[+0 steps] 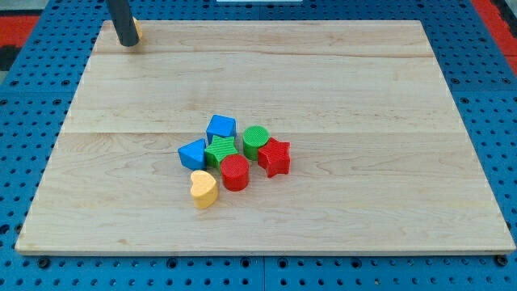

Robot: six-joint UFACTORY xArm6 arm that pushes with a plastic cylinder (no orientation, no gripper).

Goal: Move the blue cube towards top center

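Note:
The blue cube [220,128] sits at the top of a tight cluster near the middle of the wooden board [339,89]. Touching or close around it are a second blue block [192,153] to its lower left, a green star [220,149] just below it and a green cylinder [255,141] to its right. My tip [128,43] is far off at the board's top left corner, well apart from the cluster. It stands in front of a yellow-orange block [136,31] that is mostly hidden behind the rod.
A red star [275,157], a red cylinder [235,172] and a yellow heart [203,187] make up the lower part of the cluster. A blue pegboard [40,105] surrounds the board.

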